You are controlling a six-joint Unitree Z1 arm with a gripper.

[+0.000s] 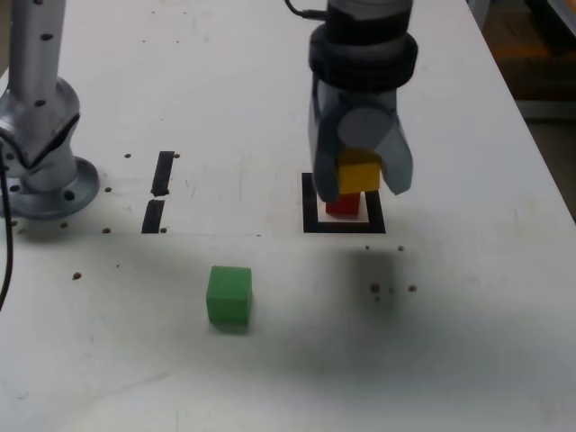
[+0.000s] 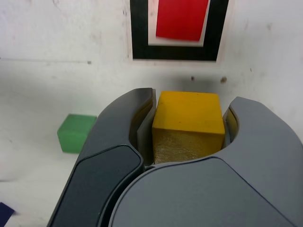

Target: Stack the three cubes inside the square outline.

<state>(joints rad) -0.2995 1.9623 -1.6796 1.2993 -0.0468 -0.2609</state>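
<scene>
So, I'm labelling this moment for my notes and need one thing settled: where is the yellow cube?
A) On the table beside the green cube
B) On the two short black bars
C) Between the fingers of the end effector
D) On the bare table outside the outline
C: the wrist view shows the yellow cube with a finger of the end effector on each side, raised off the table.

Ctr of exterior view: 1 red cube (image 1: 343, 205), 1 yellow cube (image 1: 359, 174), 1 sq. outline (image 1: 344, 227); lower left: 1 green cube (image 1: 229, 295); left: 2 blk bars (image 1: 163, 173).
</scene>
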